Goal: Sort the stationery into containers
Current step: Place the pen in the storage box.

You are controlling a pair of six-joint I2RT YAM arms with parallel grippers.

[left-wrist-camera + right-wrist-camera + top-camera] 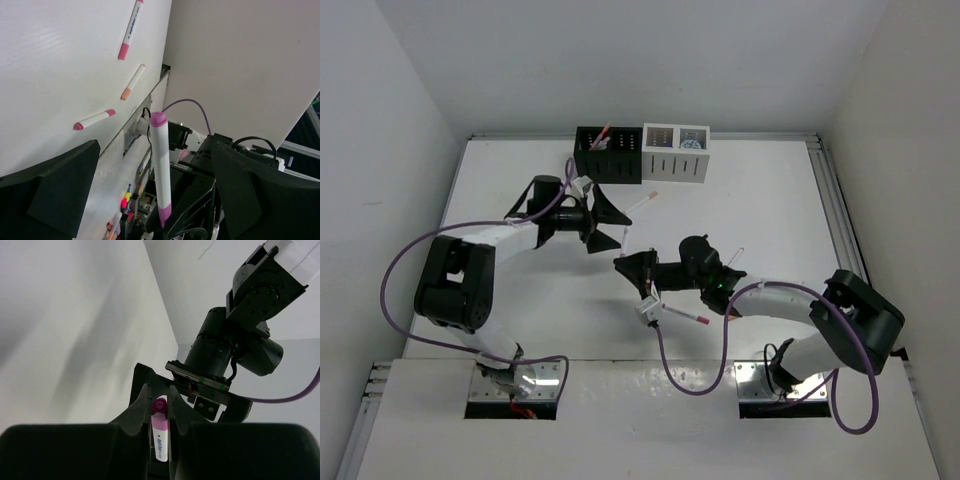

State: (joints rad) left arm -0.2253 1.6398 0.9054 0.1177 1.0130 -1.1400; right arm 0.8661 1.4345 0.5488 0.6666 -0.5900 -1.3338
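White tabletop [770,200]: right end effector [159,392] clamps pink marker [160,437], btm end hidden; left end effector [617,224] wide.

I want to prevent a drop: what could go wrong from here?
The right gripper holds the white marker near one end, most of its length free, so it may tilt or slip. The left gripper stands open around that marker; a crooked retreat could knock it loose.

The worktop [770,200] is smooth and matt. The marker [160,439] is glossy plastic. The right end effector [160,402] looks like matt, slightly grainy plastic.
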